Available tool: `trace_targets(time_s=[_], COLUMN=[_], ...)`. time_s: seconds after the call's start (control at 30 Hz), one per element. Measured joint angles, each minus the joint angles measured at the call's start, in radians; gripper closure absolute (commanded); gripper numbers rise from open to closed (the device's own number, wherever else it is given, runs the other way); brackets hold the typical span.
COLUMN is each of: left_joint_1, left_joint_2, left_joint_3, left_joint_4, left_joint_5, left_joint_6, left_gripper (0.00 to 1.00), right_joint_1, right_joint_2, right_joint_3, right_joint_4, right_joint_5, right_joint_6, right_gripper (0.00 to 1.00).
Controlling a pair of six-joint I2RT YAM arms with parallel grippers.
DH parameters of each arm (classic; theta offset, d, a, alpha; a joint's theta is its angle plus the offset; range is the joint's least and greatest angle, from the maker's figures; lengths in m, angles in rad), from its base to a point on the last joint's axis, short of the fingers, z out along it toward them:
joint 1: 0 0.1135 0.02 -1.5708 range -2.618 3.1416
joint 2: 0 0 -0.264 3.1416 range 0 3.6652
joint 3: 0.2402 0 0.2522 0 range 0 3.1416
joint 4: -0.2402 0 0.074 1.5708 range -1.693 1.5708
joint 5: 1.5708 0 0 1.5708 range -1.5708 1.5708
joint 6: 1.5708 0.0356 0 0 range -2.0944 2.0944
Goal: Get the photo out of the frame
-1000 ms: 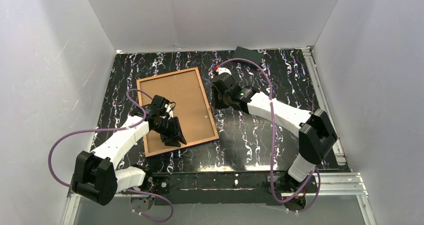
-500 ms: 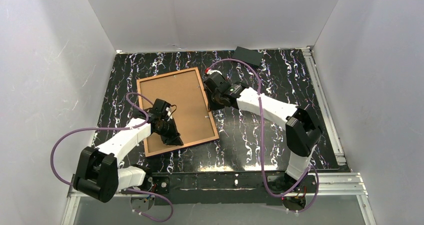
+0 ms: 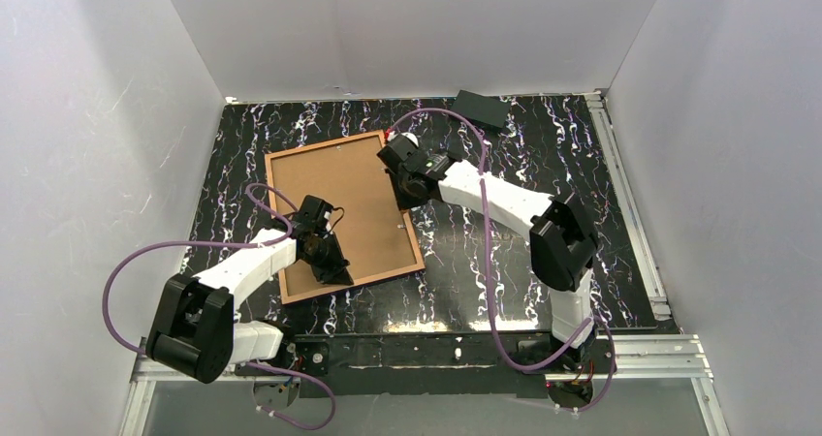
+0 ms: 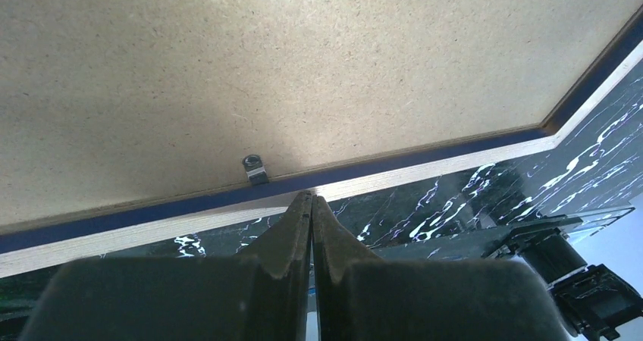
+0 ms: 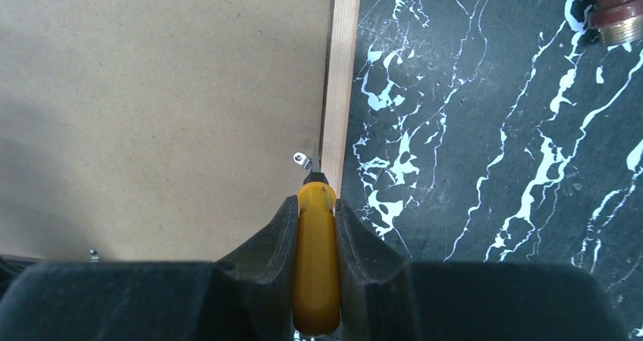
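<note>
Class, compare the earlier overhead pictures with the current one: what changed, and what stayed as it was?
The right gripper, shut on a yellow-handled tool, swung left to the frame's right edge. The left gripper closed on nothing. The frame stayed put, back up.

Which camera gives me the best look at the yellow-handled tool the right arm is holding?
Right wrist. The yellow-handled tool fills the gap between the right gripper's fingers, its dark tip by a small metal clip at the frame's edge. From the top external view the gripper hides it; the left wrist view misses it.
</note>
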Motion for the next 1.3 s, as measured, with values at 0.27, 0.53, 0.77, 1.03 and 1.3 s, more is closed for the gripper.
trace_targets(time_s=[0.27,0.53,0.77,1.03,1.3], left_joint_1=[0.0,0.001,0.001,0.001,0.002], left_joint_2=[0.0,0.003,0.004,0.013,0.017], left_joint_3=[-0.002,-0.002,-0.001,0.002,0.004], left_joint_4=[-0.003,-0.007,-0.01,-0.011,-0.011], left_joint_5=[-0.011,-0.018,-0.022,-0.021,-0.021], left_joint_6=[-0.026,-0.056,-0.074,-0.084,-0.09], left_gripper=[1.0,1.0,1.0,1.0,1.0], right_joint_1=[0.047,0.095,0.101,0.102,0.106], right_joint_2=[0.085,0.143,0.143,0.1,0.05], right_joint_3=[0.117,0.173,0.172,0.107,0.047], right_joint_4=[-0.108,-0.179,-0.18,-0.154,-0.152], right_joint_5=[0.078,0.163,0.158,0.119,0.079], right_joint_6=[-0.037,-0.051,-0.054,-0.043,-0.031], right_gripper=[0.99,0.99,0.99,0.99,0.99])
